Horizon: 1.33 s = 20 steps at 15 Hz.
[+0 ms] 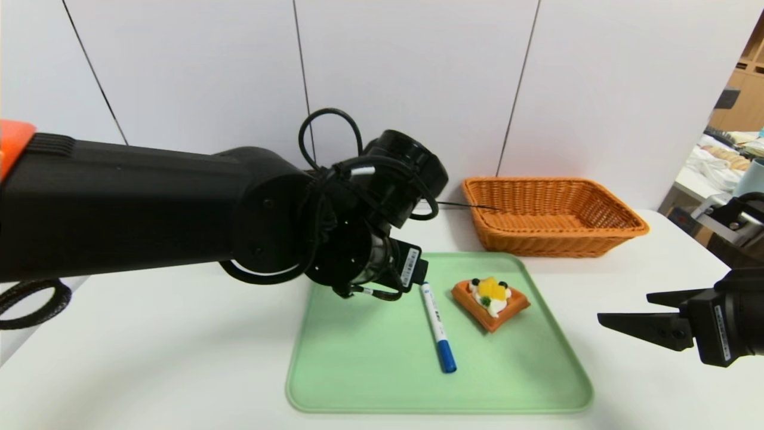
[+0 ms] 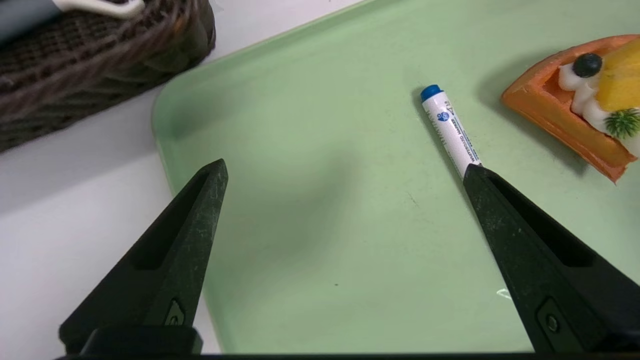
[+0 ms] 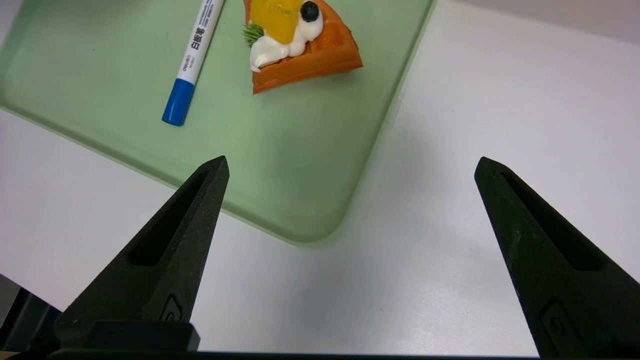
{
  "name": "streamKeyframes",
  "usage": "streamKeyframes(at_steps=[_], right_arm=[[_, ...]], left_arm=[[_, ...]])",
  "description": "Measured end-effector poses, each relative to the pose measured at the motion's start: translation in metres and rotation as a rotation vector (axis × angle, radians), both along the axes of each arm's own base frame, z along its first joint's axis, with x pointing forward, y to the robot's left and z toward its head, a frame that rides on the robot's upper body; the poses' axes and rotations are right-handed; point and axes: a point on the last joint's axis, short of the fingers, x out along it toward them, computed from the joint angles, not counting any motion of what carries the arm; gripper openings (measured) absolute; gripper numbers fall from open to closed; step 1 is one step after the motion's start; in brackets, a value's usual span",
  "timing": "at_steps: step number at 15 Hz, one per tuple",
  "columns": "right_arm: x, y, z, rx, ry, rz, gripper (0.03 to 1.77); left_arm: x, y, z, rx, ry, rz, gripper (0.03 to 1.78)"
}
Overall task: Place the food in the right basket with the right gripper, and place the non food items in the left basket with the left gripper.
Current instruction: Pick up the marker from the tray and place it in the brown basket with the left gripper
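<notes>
Left gripper (image 2: 345, 170), jaws spread wide and empty, is poised centre-frame over the green tray (image 2: 300, 260); marker pen (image 2: 452, 132), right of centre beside one fingertip, could be nudged and rolled toward the waffle (image 2: 575, 120).

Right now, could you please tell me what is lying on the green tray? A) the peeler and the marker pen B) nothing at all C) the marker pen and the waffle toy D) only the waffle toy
C: the marker pen and the waffle toy lie side by side on the green tray, with no peeler on it.
</notes>
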Motion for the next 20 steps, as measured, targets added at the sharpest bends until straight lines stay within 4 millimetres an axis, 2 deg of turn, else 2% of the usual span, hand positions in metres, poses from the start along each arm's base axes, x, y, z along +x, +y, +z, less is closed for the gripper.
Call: streamKeyframes(at_steps=[1, 4, 7, 8, 9, 15, 16, 17, 20], right_arm=[[0.0, 0.0, 0.0, 0.0, -0.001, 0.0, 1.7], [-0.001, 0.0, -0.001, 0.0, 0.004, 0.001, 1.7], [-0.002, 0.0, -0.003, -0.001, 0.008, -0.001, 1.7], [-0.002, 0.0, -0.003, -0.001, 0.008, 0.0, 1.7], [-0.002, 0.0, -0.003, -0.002, 0.007, 0.0, 1.7], [-0.003, -0.001, -0.002, -0.001, 0.002, 0.0, 1.7], [-0.004, -0.001, -0.002, -0.001, 0.001, -0.001, 1.7], [-0.004, -0.001, -0.002, 0.0, -0.001, 0.0, 1.7], [-0.004, -0.001, -0.001, 0.0, -0.004, 0.0, 1.7]], left_arm=[[-0.003, -0.006, -0.007, 0.001, 0.012, 0.035, 1.6], [-0.009, -0.022, -0.027, 0.015, 0.056, 0.055, 1.12], [-0.011, -0.033, -0.038, 0.029, 0.065, 0.038, 0.8], [-0.01, -0.037, -0.038, 0.025, 0.065, 0.032, 0.6], [-0.01, -0.039, -0.039, 0.025, 0.064, 0.025, 0.07], [-0.012, -0.048, -0.042, 0.028, 0.066, -0.002, 0.04], [-0.012, -0.049, -0.041, 0.028, 0.066, -0.005, 0.12], [-0.012, -0.049, -0.041, 0.026, 0.066, -0.005, 0.31], [-0.014, -0.05, -0.041, 0.028, 0.064, -0.011, 0.75]])
